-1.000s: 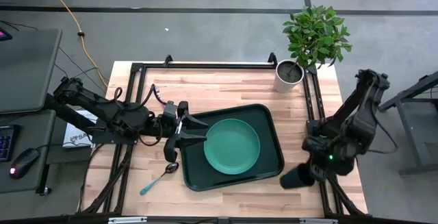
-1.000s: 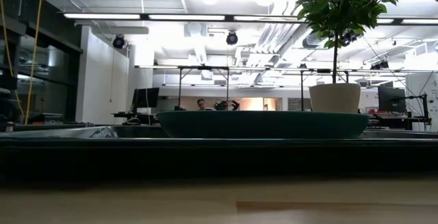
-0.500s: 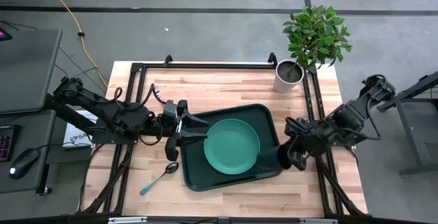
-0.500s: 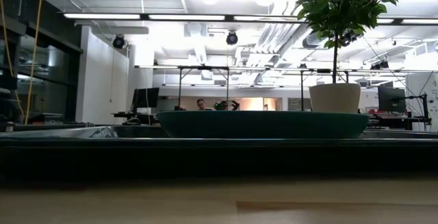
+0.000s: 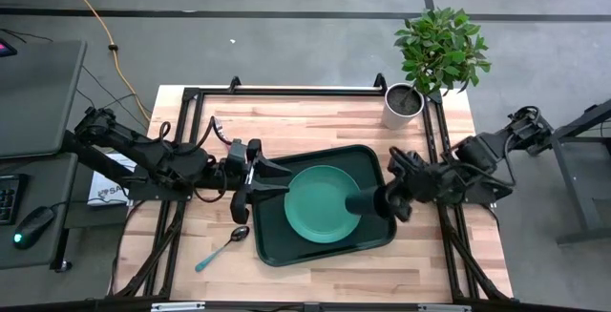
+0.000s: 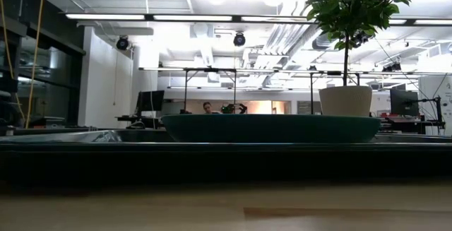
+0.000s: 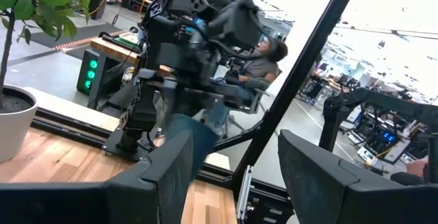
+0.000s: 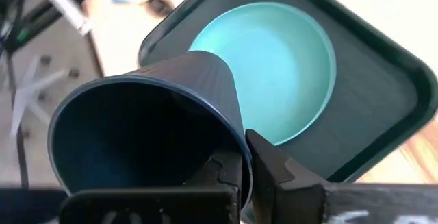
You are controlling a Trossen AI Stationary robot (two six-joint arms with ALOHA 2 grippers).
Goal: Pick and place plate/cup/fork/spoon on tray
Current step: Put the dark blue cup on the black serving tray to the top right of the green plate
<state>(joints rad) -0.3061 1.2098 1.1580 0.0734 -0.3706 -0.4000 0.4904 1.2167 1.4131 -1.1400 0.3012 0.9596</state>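
the right gripper (image 5: 382,200) had its fingers pinched shut on the rim of the cup (image 5: 364,201), one finger (image 8: 274,171) outside the wall and the other inside; the cup lay tipped on its side in the grip, above the right edge of the plate (image 5: 321,203), its dark mouth turned toward the wrist camera in the right wrist view (image 8: 147,131); under it the plate sat flat in the middle of the tray (image 5: 368,159), and the tray lay skewed on the wooden table (image 5: 305,121); the right arm reached in from the table's right side, raised high, its gripper slanting down over the tray's right rim.

the left gripper (image 5: 270,179) stood with its fingers spread apart and nothing between them, high above the tray's left rim; in the left wrist view its two dark fingers (image 7: 164,176) framed the right arm and the blurred cup (image 7: 198,138); the left arm ran in from the table's left edge, held high.

the spoon (image 5: 222,247) lay on bare wood off the tray's left front corner, its metal bowl near the rim and its blue handle pointing away; the fork could not be made out in any view; a white pot with a leafy plant (image 5: 404,105) stood at the far right corner, well apart from the tray; a black frame (image 5: 286,91) edged the table; a person (image 7: 263,56) sat in the room beyond; the writing on a white sheet (image 5: 107,192) under the left arm was too small to read.
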